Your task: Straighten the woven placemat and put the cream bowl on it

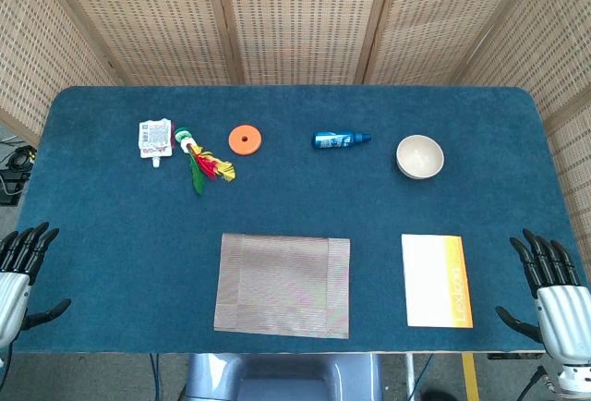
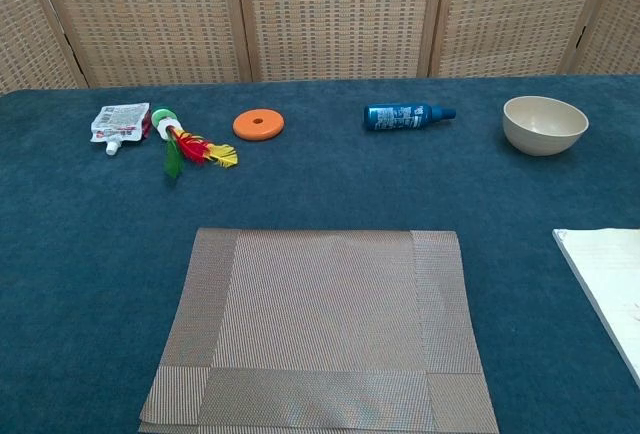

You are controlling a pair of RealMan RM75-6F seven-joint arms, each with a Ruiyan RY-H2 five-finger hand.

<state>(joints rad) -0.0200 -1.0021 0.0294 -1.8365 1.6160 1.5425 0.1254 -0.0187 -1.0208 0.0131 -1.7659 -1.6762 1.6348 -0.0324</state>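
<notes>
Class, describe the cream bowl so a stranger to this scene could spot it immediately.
Start at the blue table and follow its far row of small things rightwards. Beyond the blue bottle lying on its side sits the cream bowl, upright and empty, the row's only open dish.

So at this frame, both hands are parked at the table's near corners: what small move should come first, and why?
Probably the left hand should reach in toward the woven placemat. It lies slightly askew to the table edge, with nothing on it, and both hands hover open and empty. The cream bowl sits far back on the right, nearer the right hand, so it can wait until the mat is squared.
</notes>
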